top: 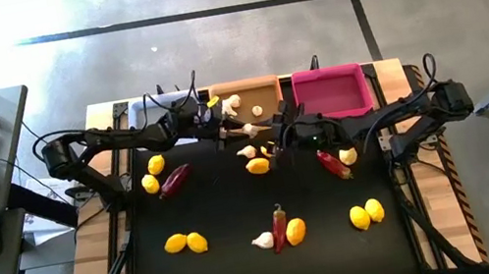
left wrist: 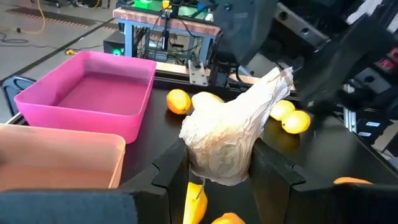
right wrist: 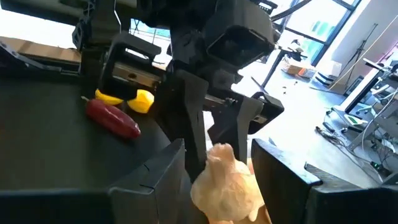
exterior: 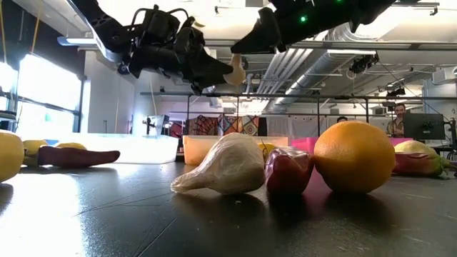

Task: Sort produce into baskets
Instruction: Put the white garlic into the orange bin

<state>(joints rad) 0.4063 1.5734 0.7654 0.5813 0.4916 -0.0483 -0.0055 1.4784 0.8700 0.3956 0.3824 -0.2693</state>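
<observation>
A white garlic bulb (left wrist: 230, 137) hangs in the air in front of the orange basket (top: 244, 85), between my two grippers, which meet tip to tip. My left gripper (left wrist: 224, 167) comes from the table's left and is shut on the bulb. My right gripper (right wrist: 221, 169) comes from the table's right; its fingers stand apart on either side of the same garlic (right wrist: 227, 183). Two more garlic bulbs (top: 232, 102) lie in the orange basket. A white basket (top: 143, 112) and a pink basket (top: 328, 73) flank it. Lemons, chilis and garlic lie scattered on the black table. My left gripper pinches the garlic's fat round body (left wrist: 205, 155) between its two fingers, reaching in nearly level from the table's left. The bulb is lifted clear of the table, its papery stem end (left wrist: 280, 78) pointing away toward my right gripper. My right gripper's fingers (right wrist: 168, 174) flank the garlic; whether they touch it I cannot tell.
On the table below the grippers lie a garlic bulb (top: 247, 151) and a lemon (top: 257, 166). Chilis lie at left (top: 175, 179), right (top: 334, 163) and near centre (top: 279, 226). Lemon pairs sit near left (top: 187, 243) and near right (top: 367, 214).
</observation>
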